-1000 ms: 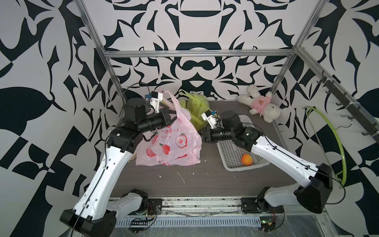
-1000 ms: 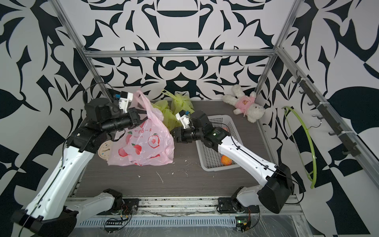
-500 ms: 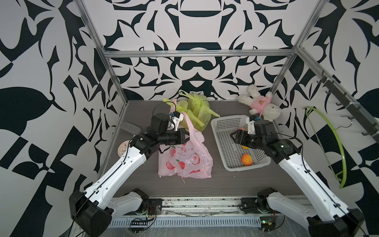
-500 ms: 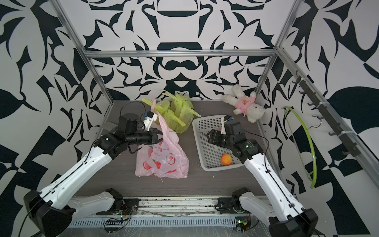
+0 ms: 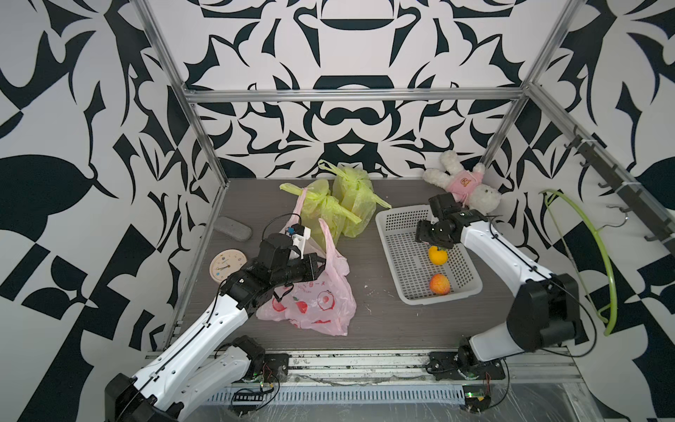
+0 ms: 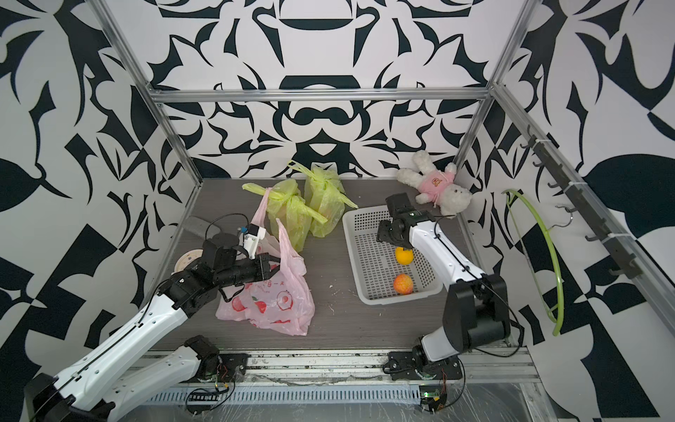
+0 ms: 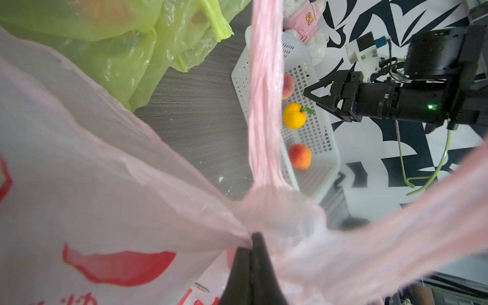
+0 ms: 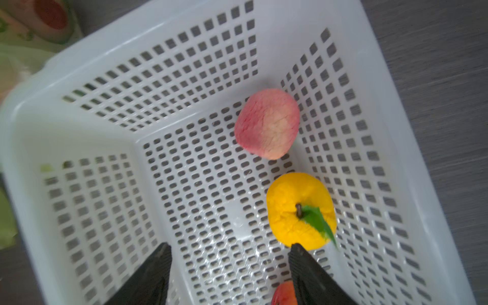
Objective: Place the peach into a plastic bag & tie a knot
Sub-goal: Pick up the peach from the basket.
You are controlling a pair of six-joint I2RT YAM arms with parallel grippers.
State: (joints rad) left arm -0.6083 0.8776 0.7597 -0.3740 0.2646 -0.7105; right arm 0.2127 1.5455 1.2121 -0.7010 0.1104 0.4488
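A pink plastic bag [image 5: 321,299] printed with fruit slumps on the table left of centre. My left gripper [image 5: 321,263] is shut on its rim near the handles, with film bunched at the fingertips [image 7: 253,237]. In the white basket [image 5: 391,234] lie a pale pink peach [image 8: 267,124], a yellow fruit with a green leaf [image 5: 437,255] and an orange-red peach [image 5: 439,284]. My right gripper [image 8: 229,250] hangs open over the basket floor, empty, beside the yellow fruit. In both top views it hides the pink peach.
Two knotted green bags [image 5: 343,208] stand behind the pink bag. A plush rabbit [image 5: 464,184] lies at the back right, and a small clock [image 5: 228,265] and a grey pad [image 5: 233,228] at the left wall. A green hoop [image 5: 599,255] leans on the right wall.
My right gripper left the bag, swung right over the basket and opened. My left gripper moved toward the middle and lower, still holding the bag, which now rests slack.
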